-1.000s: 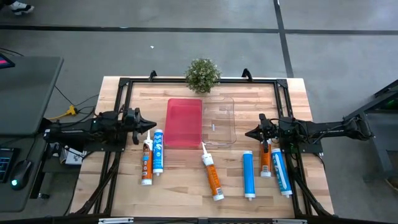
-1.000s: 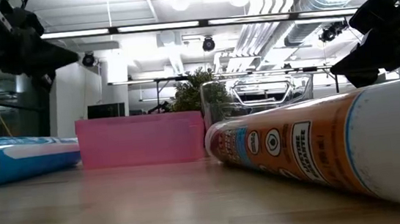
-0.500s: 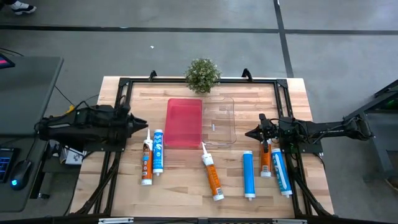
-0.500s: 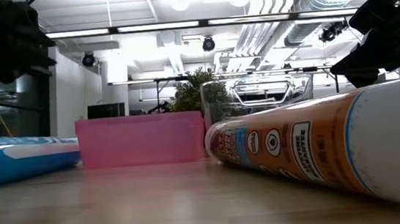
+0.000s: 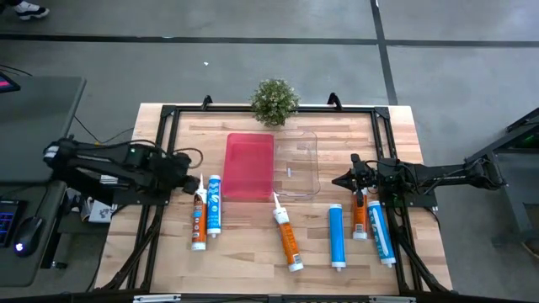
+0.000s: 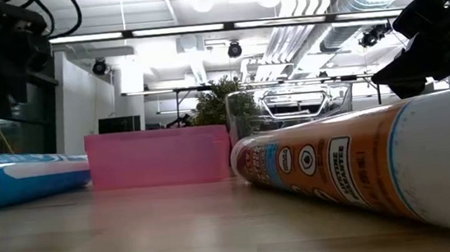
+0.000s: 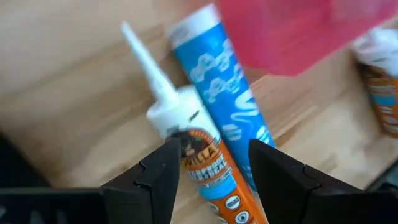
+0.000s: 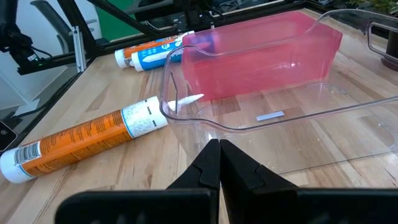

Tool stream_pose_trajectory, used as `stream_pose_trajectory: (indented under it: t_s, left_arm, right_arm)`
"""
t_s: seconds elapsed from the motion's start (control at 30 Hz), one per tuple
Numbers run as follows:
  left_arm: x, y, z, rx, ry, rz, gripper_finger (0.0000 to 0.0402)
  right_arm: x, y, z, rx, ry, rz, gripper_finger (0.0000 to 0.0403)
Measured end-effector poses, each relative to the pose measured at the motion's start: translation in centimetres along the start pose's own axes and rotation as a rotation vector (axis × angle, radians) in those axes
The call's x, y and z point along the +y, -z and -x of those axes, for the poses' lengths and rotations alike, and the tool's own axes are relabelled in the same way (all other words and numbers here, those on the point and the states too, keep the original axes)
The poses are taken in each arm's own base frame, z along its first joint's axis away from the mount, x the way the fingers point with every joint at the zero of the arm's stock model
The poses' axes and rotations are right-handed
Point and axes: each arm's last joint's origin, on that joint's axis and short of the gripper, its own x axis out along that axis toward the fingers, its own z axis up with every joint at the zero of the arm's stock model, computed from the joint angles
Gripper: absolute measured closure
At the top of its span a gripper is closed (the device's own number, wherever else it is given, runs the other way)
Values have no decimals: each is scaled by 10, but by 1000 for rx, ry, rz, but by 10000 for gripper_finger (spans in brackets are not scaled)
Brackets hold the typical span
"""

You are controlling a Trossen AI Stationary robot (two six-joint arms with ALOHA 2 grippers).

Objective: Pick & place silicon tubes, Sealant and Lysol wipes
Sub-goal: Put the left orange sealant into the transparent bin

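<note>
Several sealant and silicone tubes lie flat on the wooden table. An orange tube (image 5: pixel 198 220) and a blue tube (image 5: pixel 214 204) lie side by side at the left. My left gripper (image 7: pixel 214 149) hovers open above the orange tube's white nozzle end (image 7: pixel 177 115), tipped downward, one finger on either side and clear of it; in the high view the left gripper (image 5: pixel 187 172) sits just left of the nozzle. My right gripper (image 8: pixel 219 158) is shut and holds nothing, right of the clear bin (image 5: pixel 296 164). No Lysol wipes are in view.
A pink bin (image 5: pixel 249 166) and the clear bin stand side by side at mid-table, with a small plant (image 5: pixel 274 101) behind them. Another orange tube (image 5: pixel 286 237), a blue tube (image 5: pixel 337 236) and an orange-and-blue pair (image 5: pixel 370 225) lie along the near half.
My left gripper has drawn back toward the table's left edge, tipped its fingers down over the left orange tube's nozzle end and opened. The tubes have not moved.
</note>
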Motion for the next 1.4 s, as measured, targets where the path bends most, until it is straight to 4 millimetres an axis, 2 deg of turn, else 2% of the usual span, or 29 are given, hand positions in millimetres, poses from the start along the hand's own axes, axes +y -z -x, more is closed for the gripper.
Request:
stream_pose_trajectory:
  t_s: [0.37,0.53,0.73,0.97,1.27,1.4]
  left_arm:
    - [-50,29,-24,85,-200,209,216]
    - [-64,46,-36,78,-295,252,216]
    - [-73,56,-51,107,-361,280,216]
    - [-74,56,-54,84,-358,277,208]
    - [-75,57,-63,53,-392,292,148]
    - [-75,58,-69,44,-421,314,135]
  right_arm:
    - [0,0,0,0,0,0,402]
    - [0,0,0,0,0,0,402]
    - [0,0,0,0,0,0,402]
    - [0,0,0,0,0,0,402]
    - [0,0,0,0,0,0,402]
    - [0,0,0,0,0,0,402]
